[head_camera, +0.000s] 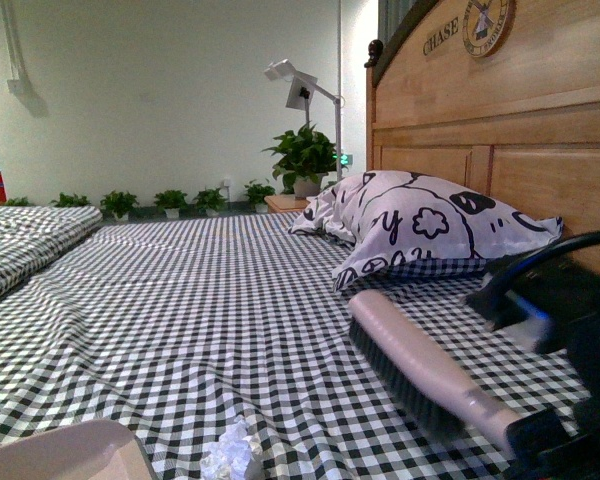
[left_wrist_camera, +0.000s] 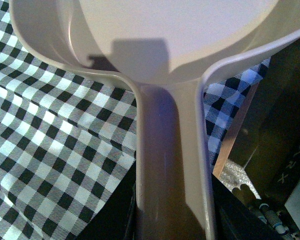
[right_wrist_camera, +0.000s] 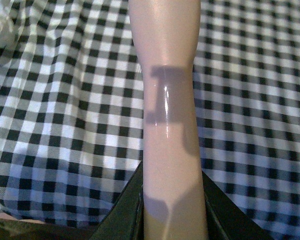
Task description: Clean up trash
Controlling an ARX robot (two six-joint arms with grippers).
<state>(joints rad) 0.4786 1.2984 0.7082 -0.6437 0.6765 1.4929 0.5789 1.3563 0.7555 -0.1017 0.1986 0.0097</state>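
A crumpled white paper ball (head_camera: 230,452) lies on the checked bedsheet at the near edge of the front view. Just left of it shows the beige dustpan (head_camera: 65,452). In the left wrist view my left gripper (left_wrist_camera: 172,220) is shut on the dustpan's handle (left_wrist_camera: 170,165), with the pan (left_wrist_camera: 155,35) beyond it. The pink brush (head_camera: 410,365) with dark bristles hangs low over the sheet, right of the paper. My right gripper (head_camera: 540,440) is shut on its handle (right_wrist_camera: 170,150). A bit of the white paper (right_wrist_camera: 0,30) shows at the corner of the right wrist view.
A black-and-white patterned pillow (head_camera: 420,225) leans against the wooden headboard (head_camera: 500,130) at the right. Potted plants (head_camera: 305,160) and a lamp (head_camera: 300,90) stand past the bed's far end. A folded quilt (head_camera: 25,235) lies at the left. The robot's base (left_wrist_camera: 270,165) borders the sheet.
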